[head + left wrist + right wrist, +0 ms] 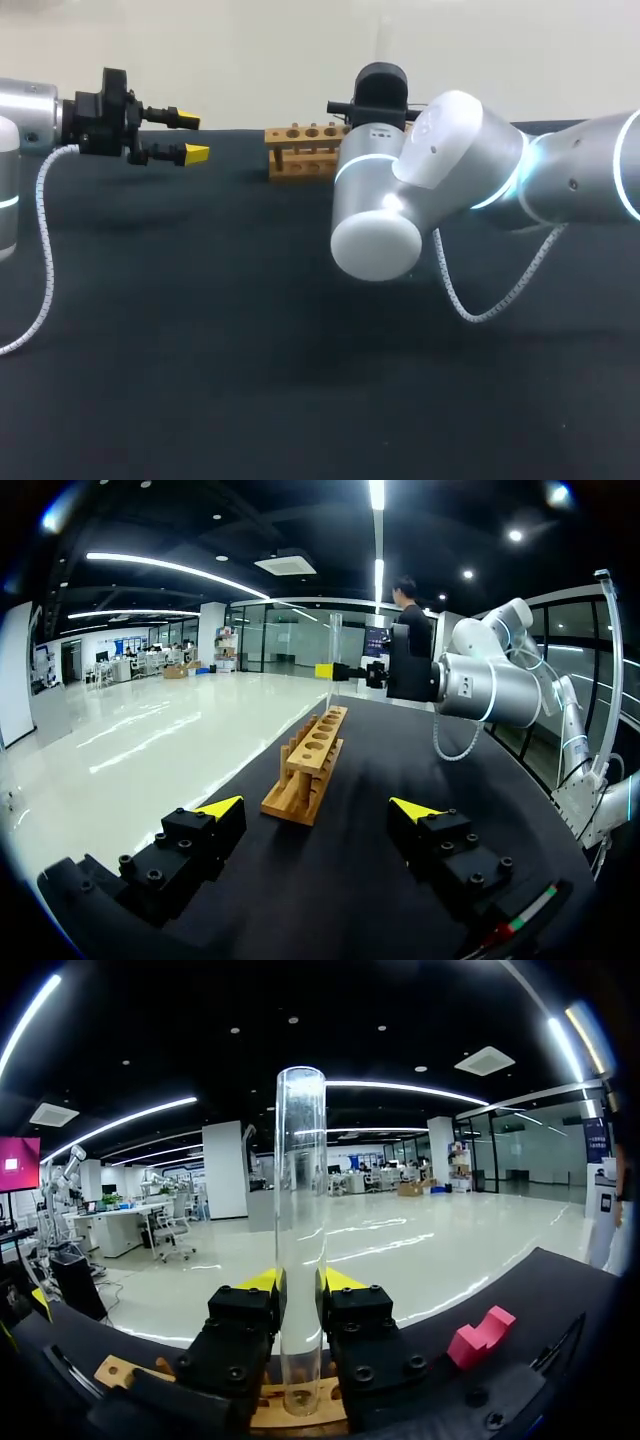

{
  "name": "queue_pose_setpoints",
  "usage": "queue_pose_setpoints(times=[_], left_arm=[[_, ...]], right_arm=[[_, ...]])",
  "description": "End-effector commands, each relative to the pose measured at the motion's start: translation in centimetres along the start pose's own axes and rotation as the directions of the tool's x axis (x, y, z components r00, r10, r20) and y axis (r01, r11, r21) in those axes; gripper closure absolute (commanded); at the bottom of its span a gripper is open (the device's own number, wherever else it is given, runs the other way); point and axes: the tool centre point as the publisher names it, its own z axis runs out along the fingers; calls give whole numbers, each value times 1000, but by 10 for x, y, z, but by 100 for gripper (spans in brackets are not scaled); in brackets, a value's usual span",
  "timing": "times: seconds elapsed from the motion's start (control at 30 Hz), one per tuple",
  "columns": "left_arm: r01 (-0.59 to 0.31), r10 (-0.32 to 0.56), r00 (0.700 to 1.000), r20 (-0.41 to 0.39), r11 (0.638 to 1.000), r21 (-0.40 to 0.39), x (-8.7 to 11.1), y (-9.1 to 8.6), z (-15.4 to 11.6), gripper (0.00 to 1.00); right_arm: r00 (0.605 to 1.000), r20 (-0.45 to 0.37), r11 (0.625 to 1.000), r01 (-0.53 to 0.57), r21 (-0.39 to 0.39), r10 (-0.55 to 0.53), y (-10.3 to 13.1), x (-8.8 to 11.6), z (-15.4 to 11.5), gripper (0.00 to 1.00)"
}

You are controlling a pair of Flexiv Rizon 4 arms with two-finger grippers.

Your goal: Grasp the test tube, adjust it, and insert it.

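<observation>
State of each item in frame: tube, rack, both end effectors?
test tube: upright, clamped in right end effector, lower end at the rack; depth in hole unclear.
rack: standing on table, visible holes empty.
right end effector: shut on test tube.
left end effector: open, empty, short of the rack.

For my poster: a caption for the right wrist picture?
Right gripper holds a clear test tube upright over the wooden rack.

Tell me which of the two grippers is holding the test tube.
The right gripper: its fingers clamp the upright test tube over the wooden rack. The left gripper is open and empty, away from the rack.
</observation>
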Motion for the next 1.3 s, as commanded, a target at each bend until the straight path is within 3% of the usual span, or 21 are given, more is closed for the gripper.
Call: queue_pose_setpoints(times=[0.03, 0.87, 0.9, 1.2, 1.3], left_arm=[[-3, 3, 1000, 3, 1000, -2, 1, 0, 0, 0], [-3, 3, 1000, 3, 1000, -2, 1, 0, 0, 0], [-3, 3, 1000, 3, 1000, -2, 1, 0, 0, 0], [-3, 3, 1000, 3, 1000, -2, 1, 0, 0, 0], [-3, 3, 1000, 3, 1000, -2, 1, 0, 0, 0]], right_arm=[[1000, -3, 1000, -6, -4, 6, 1, 5, 3, 100], [997, -67, 999, -44, -11, 43, 4, 39, 5, 100], [997, -69, 999, -44, -11, 43, 4, 39, 5, 86], [995, -80, 999, -54, 0, 54, 1, 42, 1, 73], [995, -81, 998, -56, 2, 56, 1, 42, 0, 65]])
